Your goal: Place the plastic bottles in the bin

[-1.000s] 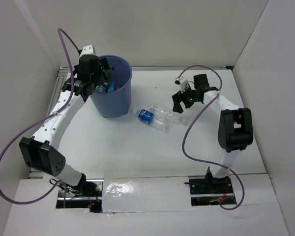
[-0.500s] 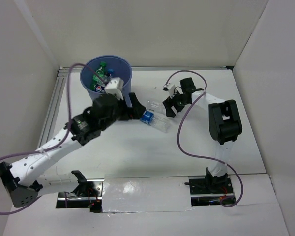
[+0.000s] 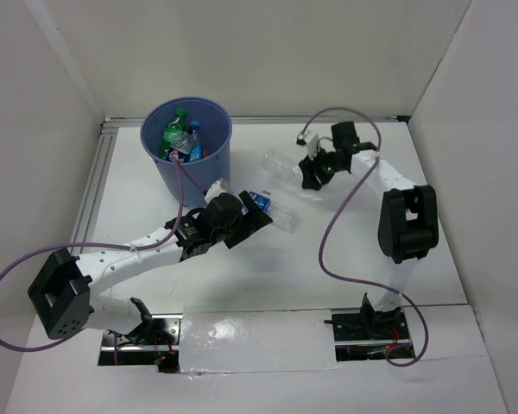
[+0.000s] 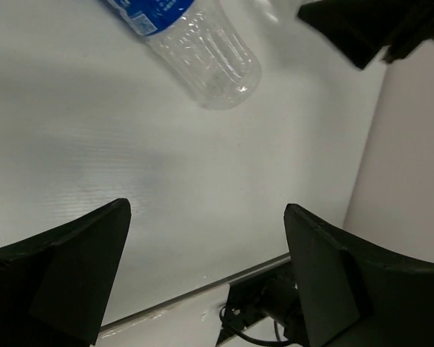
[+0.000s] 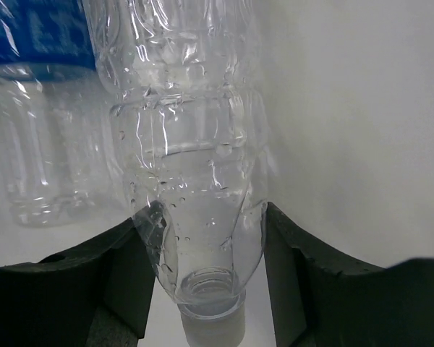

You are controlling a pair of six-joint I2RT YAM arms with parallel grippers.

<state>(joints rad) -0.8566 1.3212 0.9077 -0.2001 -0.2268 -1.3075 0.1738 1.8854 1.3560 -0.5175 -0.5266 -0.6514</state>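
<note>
The white table (image 3: 242,276) was boxed in on three sides by plain white panels: a back wall (image 3: 268,52) at 12 o'clock, a left wall (image 3: 26,129) at 9 o'clock and a right wall (image 3: 483,172) at 3 o'clock. A silver metal rail (image 3: 93,185) ran along the table's 9 o'clock edge and on along the far edge. At 6 o'clock a white ledge (image 3: 69,379) carried a strip of crinkled clear film (image 3: 250,341). The light was soft and even — shadows lay faint and grey.
</note>
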